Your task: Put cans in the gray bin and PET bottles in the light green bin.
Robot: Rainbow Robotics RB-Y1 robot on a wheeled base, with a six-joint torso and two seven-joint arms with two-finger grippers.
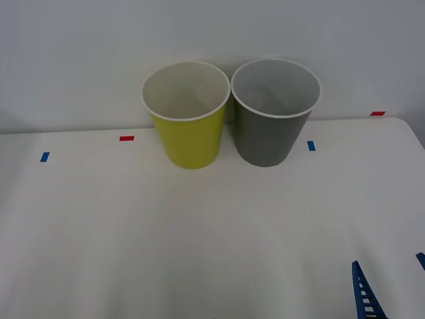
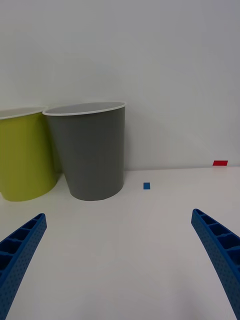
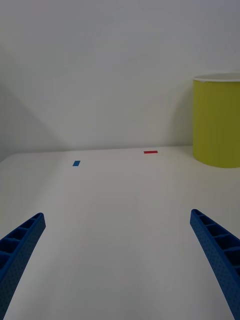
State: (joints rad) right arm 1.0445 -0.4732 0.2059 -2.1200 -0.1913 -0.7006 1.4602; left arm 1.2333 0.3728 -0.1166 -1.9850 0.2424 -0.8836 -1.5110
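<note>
Nearest to us, our right gripper (image 2: pixel 120 265) hangs well above the near right part of the white table (image 1: pixel 199 252), its blue ribbed fingers (image 1: pixel 364 296) spread wide with nothing between them. Our left gripper (image 3: pixel 120 265) hovers over the table too, its fingers likewise far apart and empty, facing the left stretch of the tabletop.

Farther out, small blue tape marks (image 1: pixel 311 145) and red tape marks (image 1: pixel 126 138) dot the surface. At the far edge, against the wall, the light green bin (image 1: pixel 189 116) stands on the left and the gray bin (image 1: pixel 272 113) on the right, rims nearly touching, both upright with mouths open to the ceiling. Each bin's long axis runs vertically, tapering toward the base. As far as we can look into them from the front view, we make out nothing inside.

We see no can or bottle on the table, so we cannot give the can's position or heading. We judge the step in hand to be waiting for or locating an item. To do it well, we would keep both grippers wide, and once a can appears, close across its narrow width, lift clear of the white rim, and release above the gray bin.
</note>
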